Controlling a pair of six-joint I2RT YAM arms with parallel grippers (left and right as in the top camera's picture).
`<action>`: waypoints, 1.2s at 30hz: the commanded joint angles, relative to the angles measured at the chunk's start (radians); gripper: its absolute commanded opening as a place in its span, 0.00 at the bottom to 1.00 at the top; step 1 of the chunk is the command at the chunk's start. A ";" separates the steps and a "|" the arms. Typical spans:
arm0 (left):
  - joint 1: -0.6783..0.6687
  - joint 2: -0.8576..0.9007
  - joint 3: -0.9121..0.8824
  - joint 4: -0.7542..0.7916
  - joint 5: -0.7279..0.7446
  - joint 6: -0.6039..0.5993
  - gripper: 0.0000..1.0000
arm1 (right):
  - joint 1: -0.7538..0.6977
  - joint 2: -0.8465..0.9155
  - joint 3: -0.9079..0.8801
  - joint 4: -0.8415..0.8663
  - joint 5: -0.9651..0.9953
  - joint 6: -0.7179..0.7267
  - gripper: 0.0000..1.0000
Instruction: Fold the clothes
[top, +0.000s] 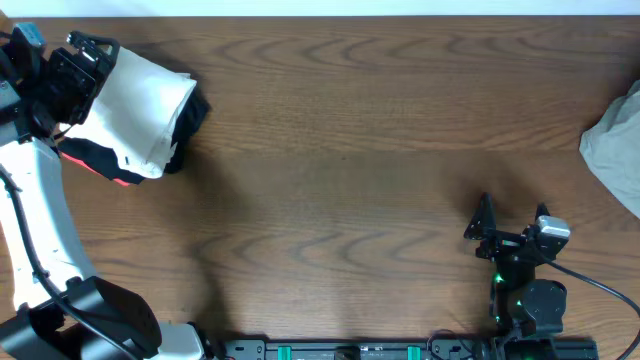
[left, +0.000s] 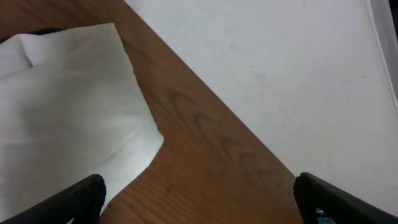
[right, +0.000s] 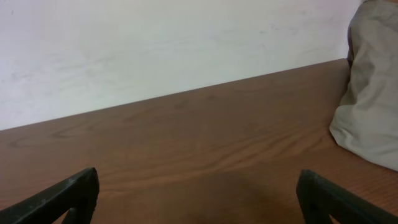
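Occlusion first: the left gripper (top: 88, 55) and its arm cover the left part of the white T-shirt (top: 145, 100) in the upper left of the overhead frame. The shirt lies folded into a compact, soft-cornered rectangle. Only plain, smooth white cotton shows. It rests on a black garment (top: 192, 120), mostly hidden beneath it, which shows as a dark fringe along the right side and a red-orange edge (top: 100, 165) at the lower left.

In the left wrist view the shirt fills the left of the frame with a rounded fold corner, its far side cut off. The left gripper's fingertips sit in the bottom corners, wide apart, with nothing between them.

A pale grey cloth (top: 618, 140) is cut off by the right edge of the overhead frame. It is crumpled and loose, and what kind of item it is cannot be told.

The right gripper (top: 512, 215) hangs at the lower right of the overhead frame, fingers spread and empty, well apart from both fabrics.

The table (top: 350, 150) is dark brown wood with a wavy grain and a matte surface.
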 joint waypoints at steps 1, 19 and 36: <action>-0.002 0.001 0.002 -0.001 0.000 0.005 0.98 | -0.013 -0.006 -0.003 -0.003 0.000 -0.018 0.99; -0.002 0.001 0.002 -0.001 0.000 0.005 0.98 | -0.013 -0.006 -0.003 -0.003 0.000 -0.018 0.99; -0.029 -0.155 -0.003 -0.070 0.000 0.005 0.98 | -0.013 -0.006 -0.003 -0.003 0.000 -0.018 0.99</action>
